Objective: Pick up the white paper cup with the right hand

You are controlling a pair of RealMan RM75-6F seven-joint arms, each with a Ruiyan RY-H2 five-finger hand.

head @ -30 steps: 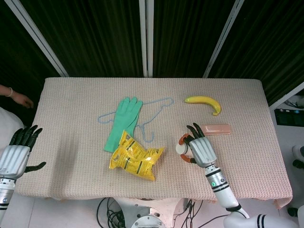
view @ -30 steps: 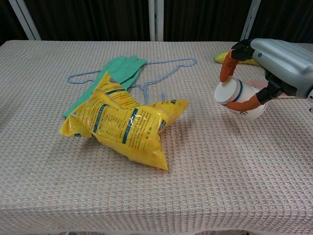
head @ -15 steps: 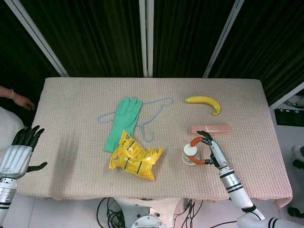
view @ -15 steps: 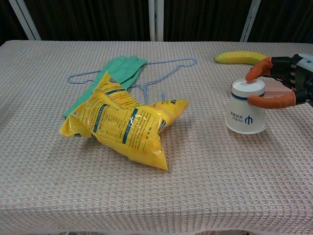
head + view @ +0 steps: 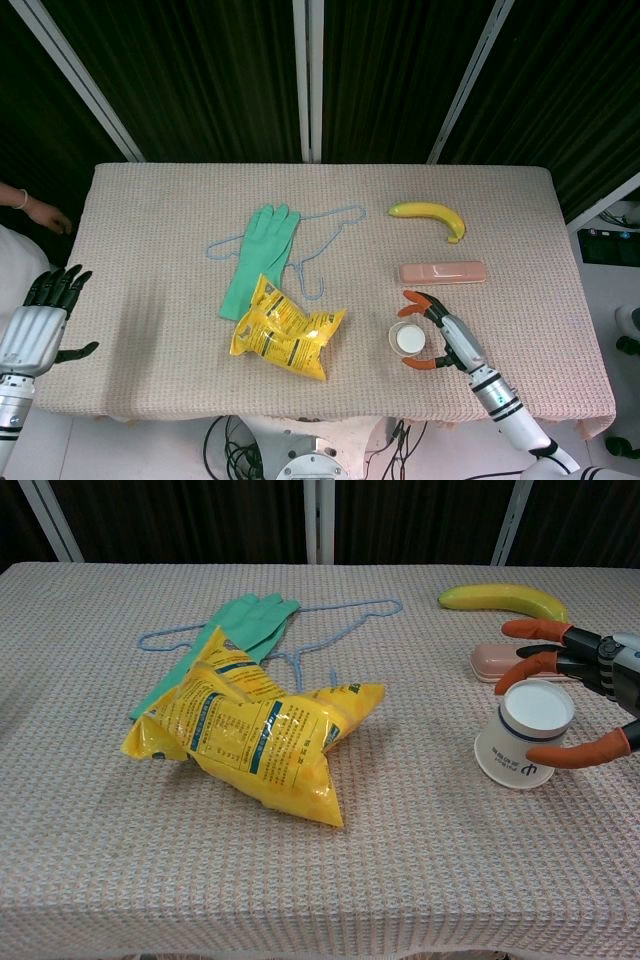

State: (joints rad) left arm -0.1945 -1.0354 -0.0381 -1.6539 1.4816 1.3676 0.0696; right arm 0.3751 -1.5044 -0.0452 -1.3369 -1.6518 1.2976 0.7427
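Note:
The white paper cup (image 5: 408, 340) (image 5: 524, 736) with a blue band is upside down and tilted, its base facing up and toward me, near the table's front right. My right hand (image 5: 450, 341) (image 5: 603, 672) is open around it: orange-tipped fingers (image 5: 528, 666) are spread behind the cup, and the thumb (image 5: 588, 751) is on the near side. My left hand (image 5: 38, 322) hangs off the table's left edge, fingers apart and holding nothing; the chest view does not show it.
A pink case (image 5: 442, 272) (image 5: 488, 661) lies just behind the cup, a banana (image 5: 430, 212) (image 5: 500, 597) further back. A yellow snack bag (image 5: 285, 335) (image 5: 255, 725), green glove (image 5: 260, 255) (image 5: 238, 630) and blue wire hanger (image 5: 325, 222) (image 5: 345, 612) occupy the middle. A person's hand (image 5: 40, 210) shows at far left.
The cup was held tilted, then stood upside down on the table with the right hand around it. Now hand and cup sit nearer the front edge, the cup tilted again.

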